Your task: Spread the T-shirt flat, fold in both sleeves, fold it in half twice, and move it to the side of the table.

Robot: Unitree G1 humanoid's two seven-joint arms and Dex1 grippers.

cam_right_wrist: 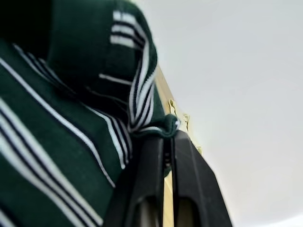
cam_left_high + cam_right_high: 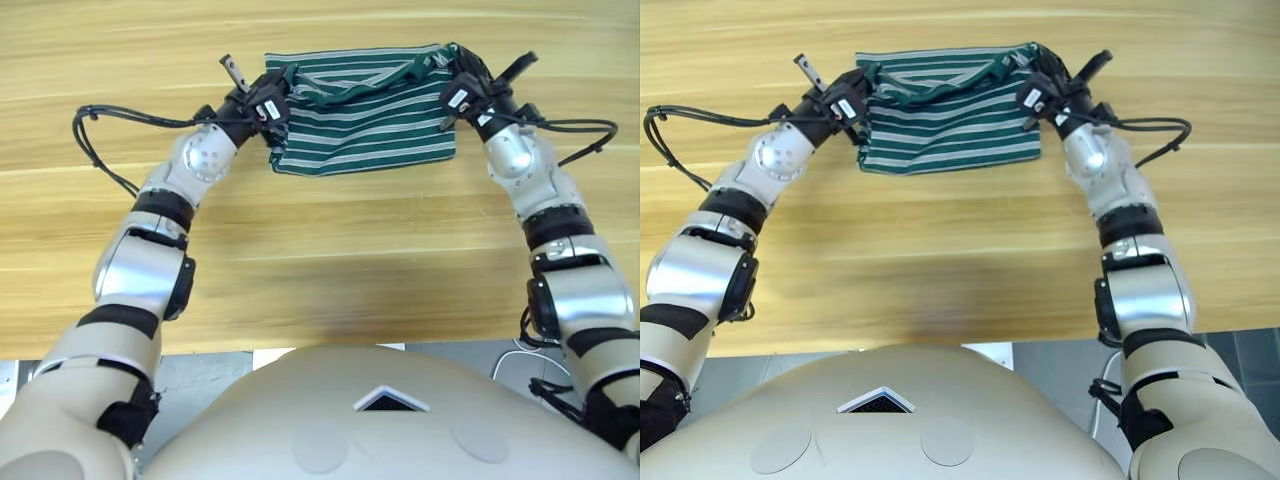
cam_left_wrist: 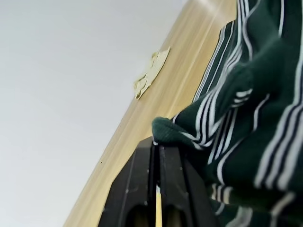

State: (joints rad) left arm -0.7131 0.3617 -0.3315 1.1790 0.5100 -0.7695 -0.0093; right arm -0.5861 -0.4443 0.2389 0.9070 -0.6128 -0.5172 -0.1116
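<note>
The T-shirt [image 2: 362, 115], dark green with white stripes, lies folded into a rectangle at the far middle of the wooden table [image 2: 320, 260]. My left gripper [image 2: 283, 75] is shut on its far left corner, and the wrist view shows the black fingers [image 3: 158, 175] pinching a fold of the T-shirt [image 3: 246, 118]. At the far right corner my right gripper [image 2: 455, 62] is shut on the cloth too, with its fingers [image 1: 168, 170] closed on a striped edge of the T-shirt [image 1: 71, 118]. The pinched edge is lifted slightly and rumpled.
Black cables [image 2: 100, 135] loop from both wrists over the table. A scrap of pale tape [image 3: 151, 71] sticks to the table's far edge. Bare wood lies to the left, to the right and in front of the shirt.
</note>
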